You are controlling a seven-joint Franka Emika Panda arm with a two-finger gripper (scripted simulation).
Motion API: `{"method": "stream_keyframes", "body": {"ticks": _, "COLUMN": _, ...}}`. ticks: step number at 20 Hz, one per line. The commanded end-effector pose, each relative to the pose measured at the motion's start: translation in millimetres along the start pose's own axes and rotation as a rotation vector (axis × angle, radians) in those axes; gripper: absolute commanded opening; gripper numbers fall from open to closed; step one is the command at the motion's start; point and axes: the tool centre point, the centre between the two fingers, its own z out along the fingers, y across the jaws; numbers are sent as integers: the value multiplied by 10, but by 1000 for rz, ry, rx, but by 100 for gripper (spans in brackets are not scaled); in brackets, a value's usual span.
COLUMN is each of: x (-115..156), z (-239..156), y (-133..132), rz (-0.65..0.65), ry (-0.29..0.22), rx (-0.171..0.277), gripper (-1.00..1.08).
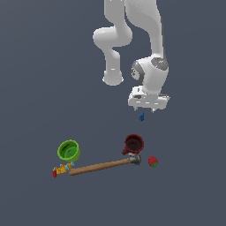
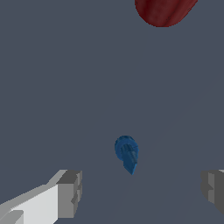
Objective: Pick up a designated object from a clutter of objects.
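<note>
The tiny blue cone-shaped piece (image 1: 141, 117) lies on the grey floor just below my gripper (image 1: 147, 108) in the exterior view. In the wrist view the blue piece (image 2: 127, 153) lies between and a little ahead of the two grey fingertips (image 2: 70, 194), untouched. The jaws stand wide apart and hold nothing. The rest of the clutter lies nearer the exterior view's bottom: a dark red mug (image 1: 133, 144), a green cup (image 1: 69, 151), a wooden-handled hammer (image 1: 103, 166), a small red berry (image 1: 153, 161) and a tiny multicoloured toy (image 1: 62, 169).
The dark red mug's side shows at the edge of the wrist view (image 2: 162, 12), apart from the blue piece. The hammer's head rests against the mug in the exterior view. The white arm (image 1: 141, 39) rises behind the gripper.
</note>
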Motion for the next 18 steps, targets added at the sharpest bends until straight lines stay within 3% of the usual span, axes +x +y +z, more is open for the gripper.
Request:
{"method": "stream_keyframes", "body": {"ticks": 1, "x": -23, "z": 16, "y": -11, "rz": 2, "ry": 0, "rx": 1, "gripper": 100}}
{"method": "stream_keyframes", "body": {"ticks": 18, "x": -30, "z": 473, "y": -7, "rz": 1, "ry": -1, "rx": 1, "gripper": 100}}
